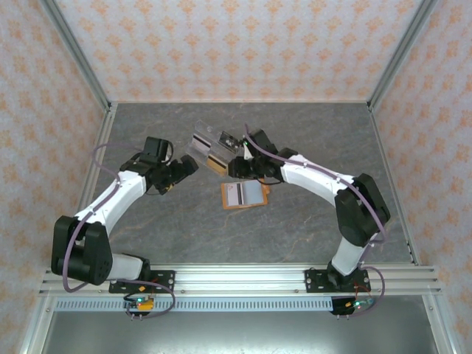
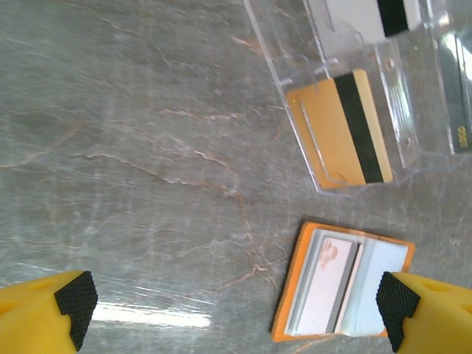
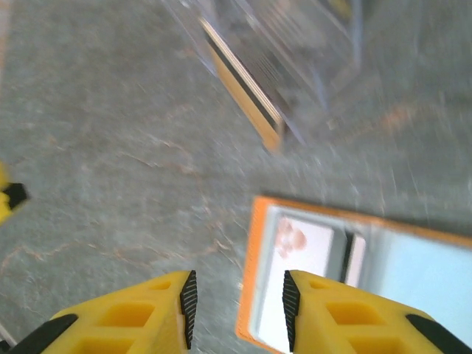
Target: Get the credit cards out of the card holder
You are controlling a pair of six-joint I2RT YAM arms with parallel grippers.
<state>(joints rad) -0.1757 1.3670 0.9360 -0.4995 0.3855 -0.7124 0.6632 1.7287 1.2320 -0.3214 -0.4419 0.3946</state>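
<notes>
The orange card holder [image 1: 243, 195] lies open on the grey table, with a pale grey-white credit card [image 2: 332, 284] in its clear pocket. That card [image 3: 302, 269] carries a reddish mark. A tan card with a dark stripe [image 2: 343, 129] lies by the clear plastic, and a white striped card [image 2: 365, 13] lies beyond it. My left gripper [image 1: 186, 168] hovers left of the holder; its jaws [image 2: 234, 302] stand wide open over bare table. My right gripper [image 1: 232, 168] hangs just behind the holder, open, with the table and the holder's orange edge showing between its fingers [image 3: 238, 308].
A clear transparent plastic piece [image 1: 210, 144] lies behind the holder, between the two grippers. Patterned walls with metal posts [image 1: 81, 66] close in the table on three sides. A metal rail [image 1: 243, 276] runs along the near edge.
</notes>
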